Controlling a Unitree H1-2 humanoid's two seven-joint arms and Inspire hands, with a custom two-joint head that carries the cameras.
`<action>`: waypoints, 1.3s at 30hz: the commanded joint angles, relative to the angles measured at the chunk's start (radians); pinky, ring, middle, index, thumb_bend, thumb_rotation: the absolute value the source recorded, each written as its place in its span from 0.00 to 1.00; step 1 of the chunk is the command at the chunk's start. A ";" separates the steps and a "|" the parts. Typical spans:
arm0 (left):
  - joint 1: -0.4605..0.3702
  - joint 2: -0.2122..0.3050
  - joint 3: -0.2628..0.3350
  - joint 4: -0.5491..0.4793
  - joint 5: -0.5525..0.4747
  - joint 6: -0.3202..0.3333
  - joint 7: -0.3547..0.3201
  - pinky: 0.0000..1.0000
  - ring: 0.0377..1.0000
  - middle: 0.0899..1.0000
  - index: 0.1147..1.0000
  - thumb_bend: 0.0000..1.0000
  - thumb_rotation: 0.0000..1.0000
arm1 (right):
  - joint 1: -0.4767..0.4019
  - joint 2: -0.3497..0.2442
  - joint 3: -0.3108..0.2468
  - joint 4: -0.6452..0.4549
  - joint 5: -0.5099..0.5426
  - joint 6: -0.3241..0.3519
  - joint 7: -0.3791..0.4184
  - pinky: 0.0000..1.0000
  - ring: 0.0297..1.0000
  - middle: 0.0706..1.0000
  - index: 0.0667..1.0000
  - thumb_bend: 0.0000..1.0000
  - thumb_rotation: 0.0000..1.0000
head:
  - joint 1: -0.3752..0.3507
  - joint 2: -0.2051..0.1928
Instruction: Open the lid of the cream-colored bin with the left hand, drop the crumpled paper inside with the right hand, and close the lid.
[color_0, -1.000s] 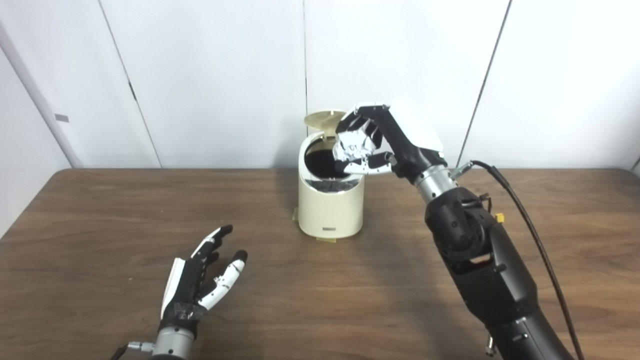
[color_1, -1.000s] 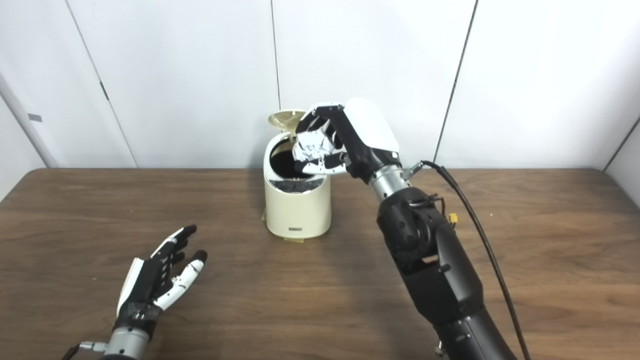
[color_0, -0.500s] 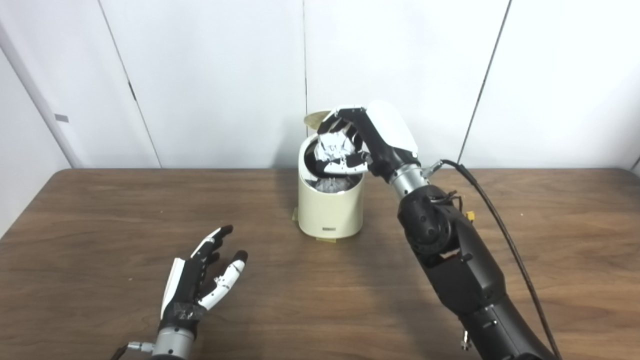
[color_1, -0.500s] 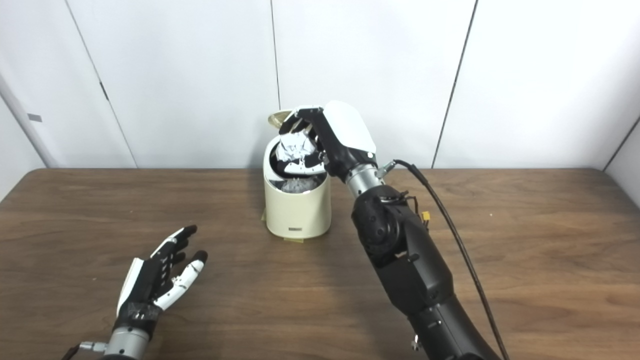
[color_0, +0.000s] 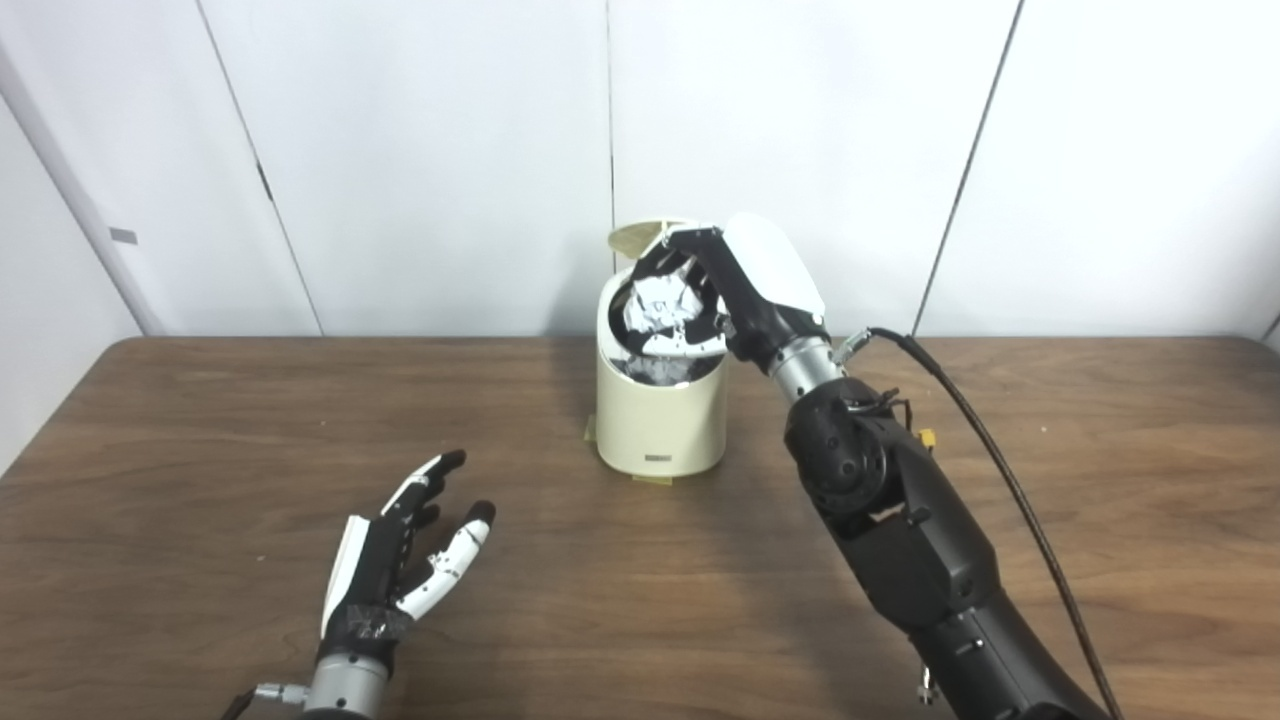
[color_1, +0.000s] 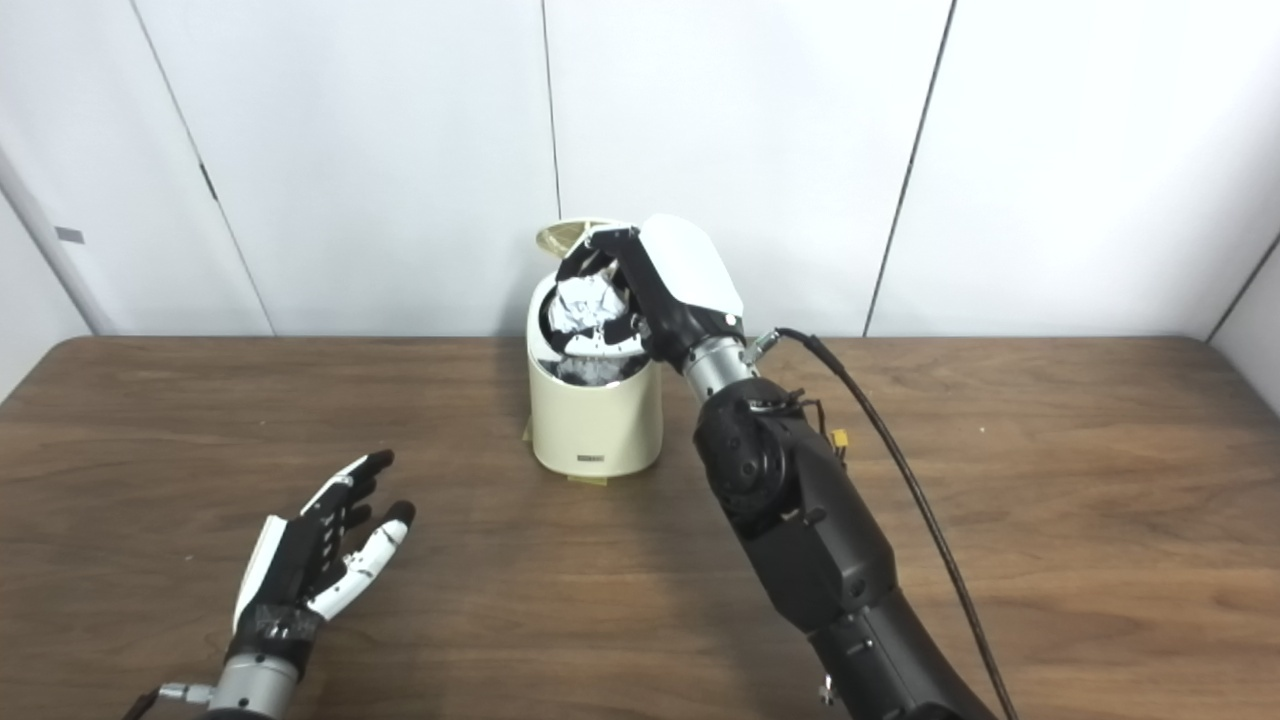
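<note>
The cream-colored bin (color_0: 660, 420) stands at the table's far middle with its round lid (color_0: 632, 236) tipped up behind the dark opening. My right hand (color_0: 735, 290) hangs right over that opening, shut on the crumpled paper (color_0: 660, 305), which sits at the rim of the mouth. My left hand (color_0: 400, 570) rests low over the table's front left, open, fingers spread, holding nothing and well apart from the bin.
The brown wooden table (color_0: 200, 450) stretches wide on both sides of the bin. White wall panels (color_0: 420, 150) close the scene right behind it. A black cable (color_0: 1000, 450) trails from my right forearm over the table's right part.
My right hand has moved left and down with the paper, from beside the bin's right rim to over its opening. The left hand has not moved.
</note>
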 joint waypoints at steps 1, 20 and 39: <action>-0.016 -0.004 0.001 -0.036 0.016 -0.018 0.017 0.91 0.94 0.93 0.89 0.51 0.46 | -0.055 -0.004 -0.009 -0.011 0.002 -0.028 -0.033 0.31 0.38 0.48 0.48 0.49 0.00 | -0.001 0.001; -0.017 -0.009 0.002 -0.044 0.022 -0.009 0.009 0.91 0.93 0.93 0.89 0.52 0.47 | -0.066 0.009 -0.028 0.111 0.025 -0.032 -0.133 0.41 0.38 0.45 0.54 0.49 0.00 | 0.000 0.015; -0.021 -0.010 0.001 -0.038 0.025 -0.015 0.008 0.94 0.95 0.93 0.90 0.52 0.49 | -0.058 0.017 -0.022 0.111 0.056 -0.013 -0.095 0.47 0.39 0.48 0.52 0.51 0.00 | -0.003 0.012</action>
